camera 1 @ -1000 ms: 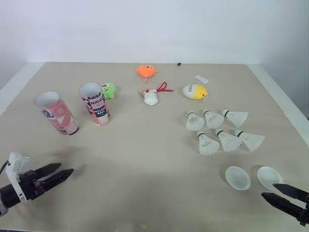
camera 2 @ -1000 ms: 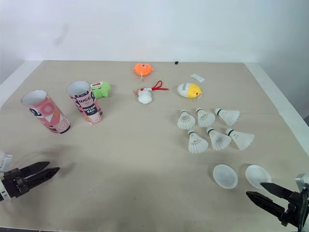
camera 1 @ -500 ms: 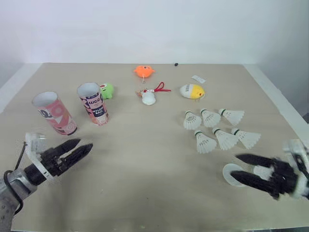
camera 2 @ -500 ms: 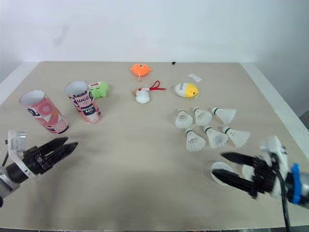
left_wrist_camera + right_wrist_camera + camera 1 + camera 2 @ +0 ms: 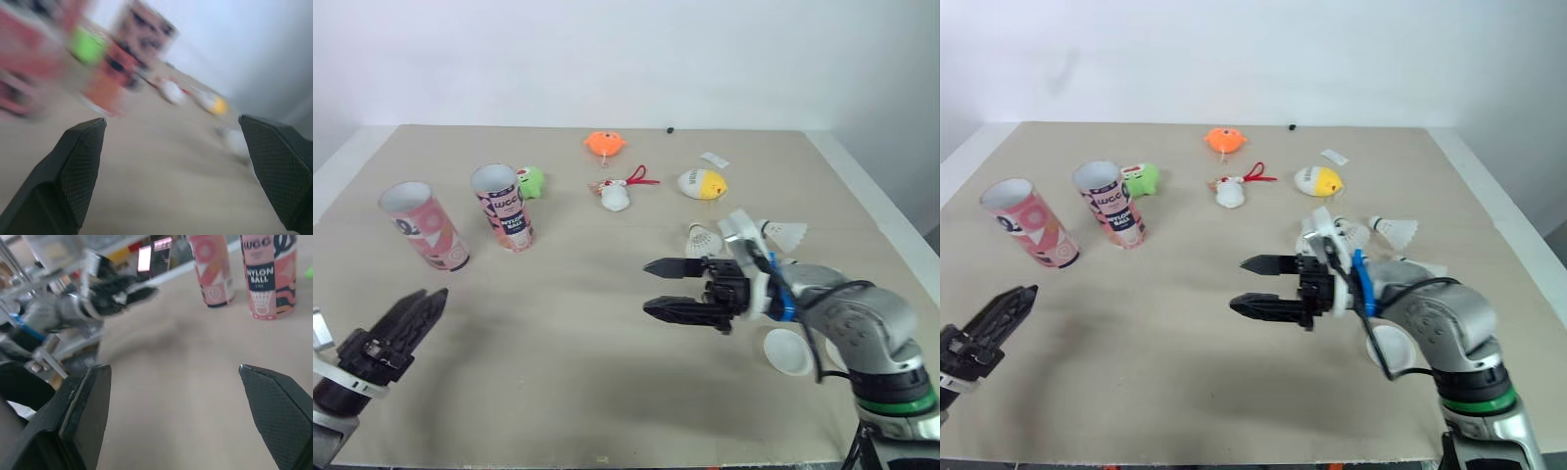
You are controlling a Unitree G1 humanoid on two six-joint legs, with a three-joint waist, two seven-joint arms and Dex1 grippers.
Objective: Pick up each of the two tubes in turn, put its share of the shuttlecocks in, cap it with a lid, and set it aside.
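Two pink patterned tubes stand open-topped at the far left: both upright [image 5: 504, 208]. Both tubes also appear in the right wrist view [image 5: 211, 269] [image 5: 267, 276]. White shuttlecocks [image 5: 788, 234] lie right of centre, several hidden behind my right arm. Two translucent lids lie near the front right, one partly hidden behind my right arm. My right gripper [image 5: 647, 287] is open and empty above the table's middle, pointing left. My left gripper [image 5: 432, 295] is open and empty at the near left, in front of the tubes.
Small toys lie along the back: an orange one [image 5: 606, 145], a green one [image 5: 530, 181] behind the right-hand tube, a white one with a red cord [image 5: 618, 197] and a yellow egg shape [image 5: 706, 184]. A paper scrap [image 5: 716, 160] lies beyond it.
My right arm swung from the near right corner up and left over the shuttlecocks to the table's middle. My left gripper went forward, then dropped back to the near left.
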